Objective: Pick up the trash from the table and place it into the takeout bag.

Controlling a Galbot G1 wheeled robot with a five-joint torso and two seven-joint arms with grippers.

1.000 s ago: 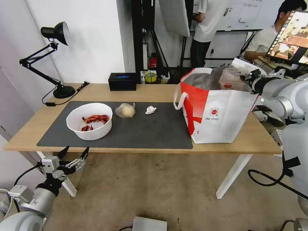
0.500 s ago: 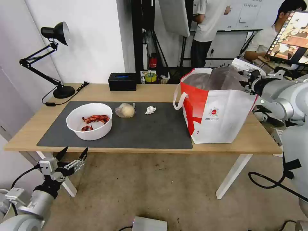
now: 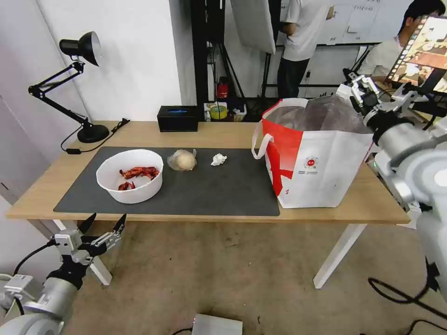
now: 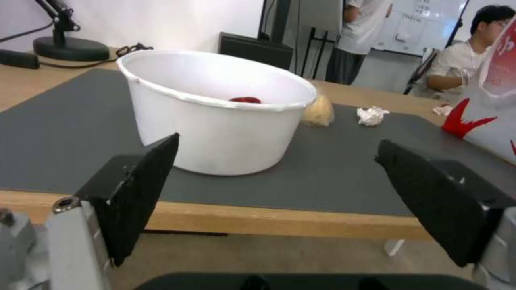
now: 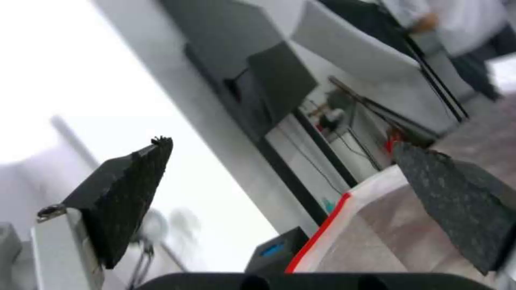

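3 pieces wait on the light-wood desk (image 3: 219, 132): white round bowl (image 3: 130, 176), bagged pale lump (image 3: 182, 160), crumpled white tissue (image 3: 218, 159). Right gripper (image 3: 370, 95) above the white-and-red takeout bag (image 3: 316, 163) and left gripper (image 3: 103, 228) below the desk edge both have fingers spread, empty.

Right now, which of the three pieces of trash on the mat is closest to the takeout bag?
The small crumpled white tissue. It lies nearest the takeout bag; the clear bag around a pale lump sits farther away, and the white bowl farthest.

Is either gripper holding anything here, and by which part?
Nothing is held. The right gripper is open above the takeout bag; the left gripper is open below the table edge.
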